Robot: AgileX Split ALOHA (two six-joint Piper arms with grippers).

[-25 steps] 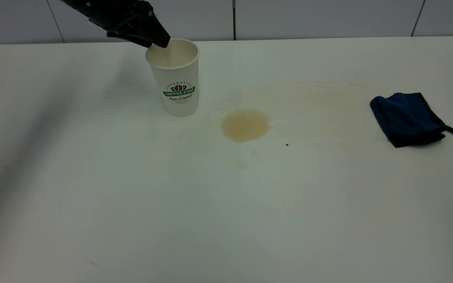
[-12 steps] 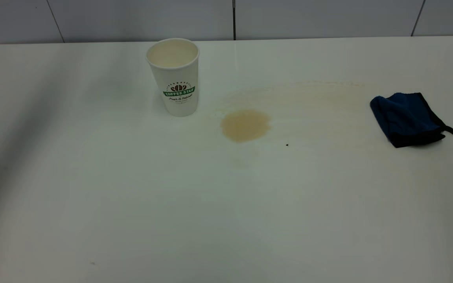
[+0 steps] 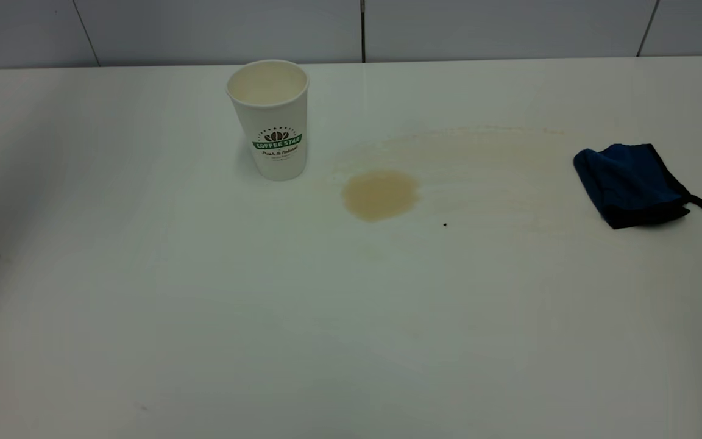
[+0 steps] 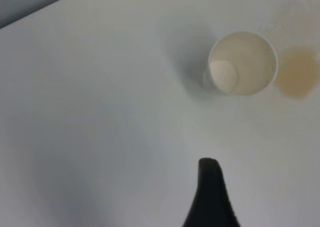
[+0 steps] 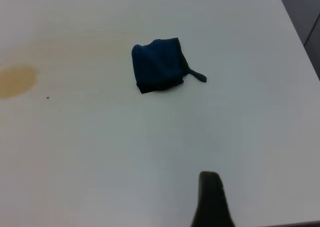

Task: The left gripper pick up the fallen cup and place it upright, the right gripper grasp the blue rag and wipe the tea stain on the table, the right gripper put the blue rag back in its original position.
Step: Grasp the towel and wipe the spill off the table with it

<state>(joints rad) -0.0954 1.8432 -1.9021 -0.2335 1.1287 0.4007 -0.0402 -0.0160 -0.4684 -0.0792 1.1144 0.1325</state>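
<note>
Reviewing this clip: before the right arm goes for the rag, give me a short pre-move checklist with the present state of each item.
1. Cup upright on the table: ok, and nothing is touching it.
2. Left end effector clear of the cup: ok, it is above and apart from the cup.
3. Tea stain not yet wiped: ok, the puddle shows whole.
4. Blue rag free to grasp: ok, it lies alone to the right of the stain, loop strap out.
5. Right end effector open: cannot tell, only one finger shows.
6. Path to the rag free: ok.
</note>
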